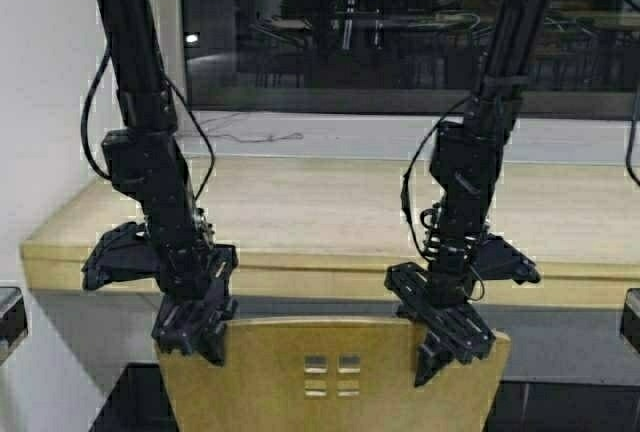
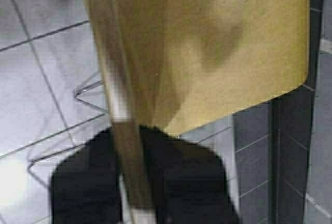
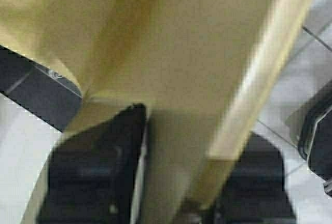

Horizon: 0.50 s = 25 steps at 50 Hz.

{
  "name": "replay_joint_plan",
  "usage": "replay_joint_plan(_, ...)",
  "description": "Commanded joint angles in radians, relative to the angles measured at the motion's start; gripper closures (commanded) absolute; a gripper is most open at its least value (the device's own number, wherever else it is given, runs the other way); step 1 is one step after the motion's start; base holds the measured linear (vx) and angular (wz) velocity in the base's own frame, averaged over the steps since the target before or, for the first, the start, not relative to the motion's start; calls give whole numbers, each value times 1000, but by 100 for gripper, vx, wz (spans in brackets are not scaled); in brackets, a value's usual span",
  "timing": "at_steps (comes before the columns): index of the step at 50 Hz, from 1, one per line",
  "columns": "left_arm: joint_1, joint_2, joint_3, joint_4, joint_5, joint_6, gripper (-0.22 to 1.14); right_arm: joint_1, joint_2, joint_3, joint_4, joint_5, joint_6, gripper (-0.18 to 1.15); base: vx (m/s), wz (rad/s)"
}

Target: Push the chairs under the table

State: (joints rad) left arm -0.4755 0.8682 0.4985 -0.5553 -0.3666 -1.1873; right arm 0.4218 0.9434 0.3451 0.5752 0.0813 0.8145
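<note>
One mustard-yellow chair (image 1: 330, 372) stands right in front of me, its backrest with four small cutouts at the bottom of the high view. Its seat reaches toward the long beige table (image 1: 300, 212) beyond. My left gripper (image 1: 195, 337) clamps the backrest's top left corner and my right gripper (image 1: 450, 337) its top right corner. In the left wrist view the chair's (image 2: 218, 42) backrest edge runs between the black fingers of the left gripper (image 2: 132, 182). In the right wrist view the chair's (image 3: 197, 53) backrest fills the gap of the right gripper (image 3: 176, 182).
A dark window (image 1: 400, 32) rises behind the table, above a pale sill with a loose cable (image 1: 250, 137). A white wall (image 1: 40, 102) closes the left side. Chrome chair legs (image 2: 88, 92) stand on grey floor tiles (image 2: 31, 68).
</note>
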Motion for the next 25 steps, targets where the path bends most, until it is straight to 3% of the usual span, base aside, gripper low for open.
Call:
replay_joint_plan(1,15,-28,-38,12,-23,48,56,31,-23,0,-14,2,-49,59,21,-4)
replay_joint_plan(25,12,-40,-25,15,-18,48,56,34,-21,29,-25,2,-52,59,23,-3)
